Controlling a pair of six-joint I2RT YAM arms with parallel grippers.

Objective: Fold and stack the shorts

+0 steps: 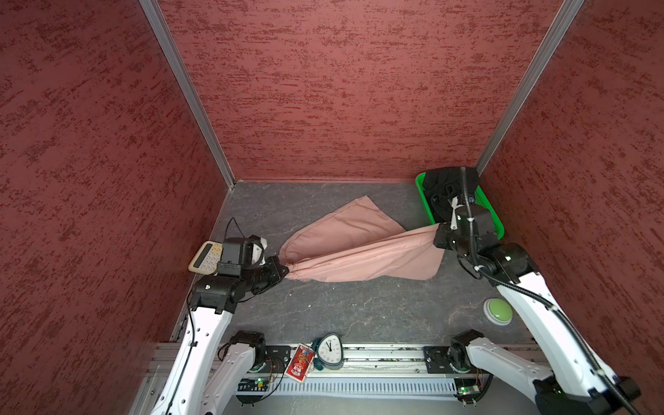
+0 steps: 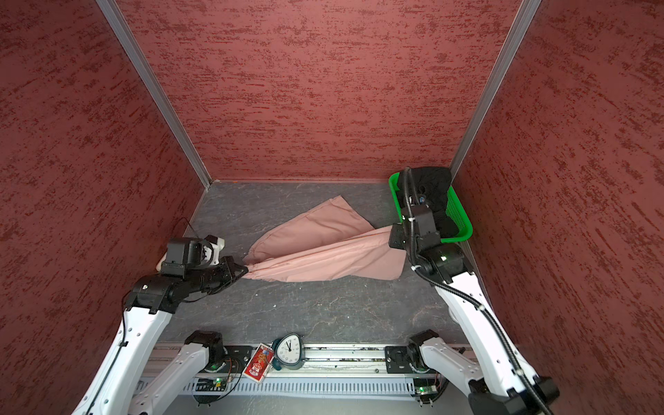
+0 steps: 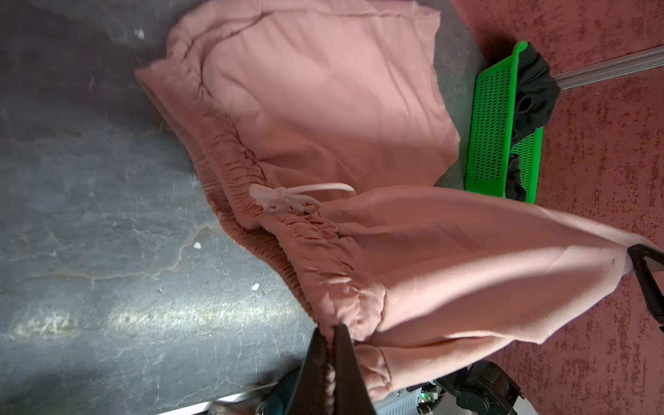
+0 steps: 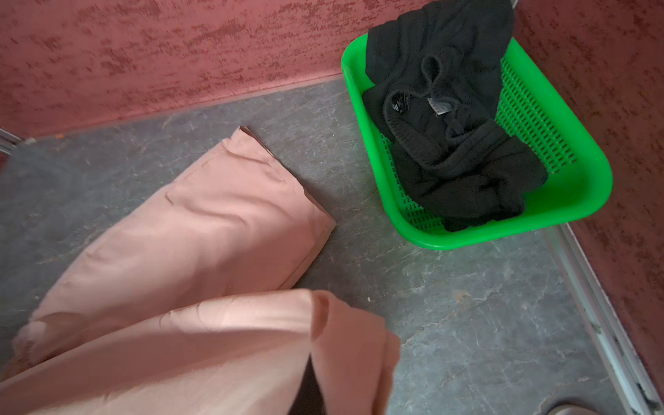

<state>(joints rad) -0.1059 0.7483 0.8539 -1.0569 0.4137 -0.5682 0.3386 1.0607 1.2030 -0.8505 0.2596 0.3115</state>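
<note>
Left wrist view: our left gripper (image 3: 328, 330) is clamped on the waistband (image 3: 251, 219) of the pink shorts (image 3: 323, 107). Our right gripper (image 1: 441, 235) pinches one leg (image 1: 395, 251), so the cloth spans mid-bench (image 1: 323, 312). It looks soft, light and floppy; we'd grip seams and hems. We see the black shorts (image 4: 449, 143) crumpled in the basket (image 4: 582, 201), far right corner.

Hour numerals on clock (image 2: 288, 351) face

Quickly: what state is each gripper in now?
Left gripper: closed on the pink shorts, at the waistband.
Right gripper: closed on the pink shorts, at a leg end.
</note>
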